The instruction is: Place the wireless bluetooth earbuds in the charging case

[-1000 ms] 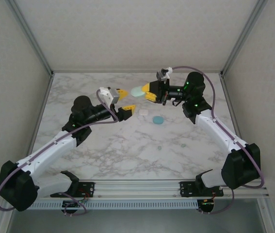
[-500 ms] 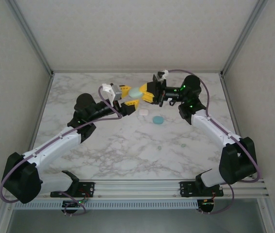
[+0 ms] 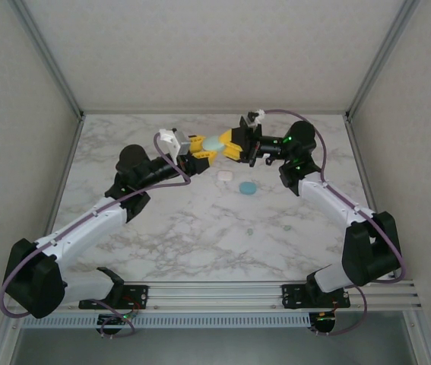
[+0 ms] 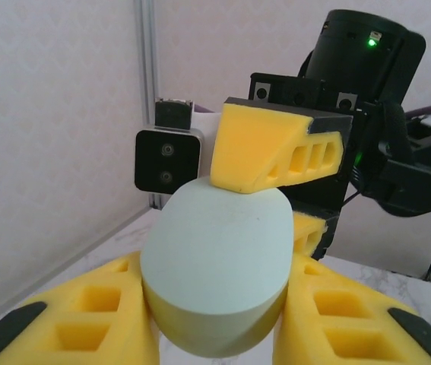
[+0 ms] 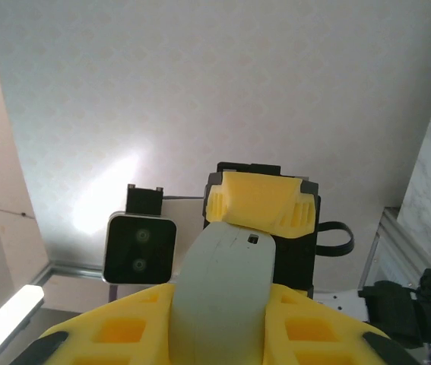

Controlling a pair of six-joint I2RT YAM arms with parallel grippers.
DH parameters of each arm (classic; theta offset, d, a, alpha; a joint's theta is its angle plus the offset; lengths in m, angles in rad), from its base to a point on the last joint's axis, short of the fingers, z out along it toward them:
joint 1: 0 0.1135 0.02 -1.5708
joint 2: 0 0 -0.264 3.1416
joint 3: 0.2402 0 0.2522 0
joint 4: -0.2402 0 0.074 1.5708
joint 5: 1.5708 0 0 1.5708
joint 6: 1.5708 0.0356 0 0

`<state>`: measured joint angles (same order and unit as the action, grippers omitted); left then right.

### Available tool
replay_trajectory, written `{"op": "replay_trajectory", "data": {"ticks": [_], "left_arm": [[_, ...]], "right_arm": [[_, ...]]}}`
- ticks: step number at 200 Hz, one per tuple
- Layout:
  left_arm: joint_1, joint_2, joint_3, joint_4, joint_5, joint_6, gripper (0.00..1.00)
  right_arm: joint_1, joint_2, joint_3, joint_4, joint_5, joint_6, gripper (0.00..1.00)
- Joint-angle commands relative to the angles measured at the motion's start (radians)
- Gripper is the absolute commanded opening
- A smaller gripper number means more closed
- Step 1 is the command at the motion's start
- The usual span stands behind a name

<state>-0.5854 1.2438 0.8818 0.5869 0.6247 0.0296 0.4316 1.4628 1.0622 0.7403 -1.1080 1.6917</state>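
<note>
A pale green rounded charging case (image 3: 213, 143) hangs in the air over the far middle of the table, gripped from both sides. My left gripper (image 3: 201, 148) is shut on its left end; in the left wrist view the case (image 4: 215, 266) sits pressed between both yellow fingers (image 4: 86, 319). My right gripper (image 3: 230, 144) is shut on the other end, and the case (image 5: 223, 296) stands edge-on between its fingers (image 5: 314, 334). Two tiny earbuds (image 3: 250, 231) (image 3: 286, 226) lie on the marble nearer the front.
A small white case (image 3: 224, 176) and a light blue round case (image 3: 248, 187) lie on the marble table (image 3: 162, 228) just below the grippers. Walls and frame posts close the left, right and far sides.
My left gripper has moved right and closed its fingers onto the green case that the right gripper holds. The right gripper shifted slightly left with the case.
</note>
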Motion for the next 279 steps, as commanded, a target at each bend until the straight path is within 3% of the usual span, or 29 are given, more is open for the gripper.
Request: {"op": "replay_trajectory", "data": {"ticks": [1, 24, 36, 71, 106, 124, 144, 217, 250, 279], "left_arm": [[-0.022, -0.013, 0.074, -0.093, 0.064, 0.063, 0.25], [-0.021, -0.023, 0.108, -0.237, 0.067, 0.132, 0.24], [-0.021, -0.026, 0.122, -0.297, 0.070, 0.155, 0.24], [-0.021, -0.025, 0.154, -0.398, 0.087, 0.201, 0.24], [-0.021, -0.029, 0.170, -0.454, 0.074, 0.224, 0.25], [-0.020, -0.027, 0.172, -0.464, 0.073, 0.231, 0.25], [-0.022, -0.021, 0.178, -0.467, 0.092, 0.237, 0.26], [-0.023, -0.020, 0.195, -0.504, 0.112, 0.258, 0.27], [-0.025, -0.015, 0.200, -0.513, 0.098, 0.261, 0.29], [-0.025, -0.014, 0.201, -0.509, 0.084, 0.258, 0.37]], "right_arm": [[0.017, -0.042, 0.053, -0.412, 0.005, -0.319, 0.31], [0.016, -0.072, 0.203, -0.937, 0.020, -0.747, 0.43], [0.016, -0.073, 0.246, -1.043, 0.014, -0.861, 0.47], [0.015, -0.041, 0.320, -1.234, 0.064, -0.990, 0.49], [0.013, -0.049, 0.305, -1.204, 0.038, -0.988, 0.46], [0.012, -0.050, 0.305, -1.212, 0.035, -0.992, 0.40], [0.011, -0.045, 0.295, -1.201, 0.043, -0.978, 0.45], [-0.007, -0.029, 0.249, -1.091, 0.054, -0.886, 0.45], [-0.005, -0.032, 0.235, -1.034, 0.006, -0.851, 0.32], [-0.006, -0.035, 0.233, -1.029, 0.002, -0.843, 0.19]]}}
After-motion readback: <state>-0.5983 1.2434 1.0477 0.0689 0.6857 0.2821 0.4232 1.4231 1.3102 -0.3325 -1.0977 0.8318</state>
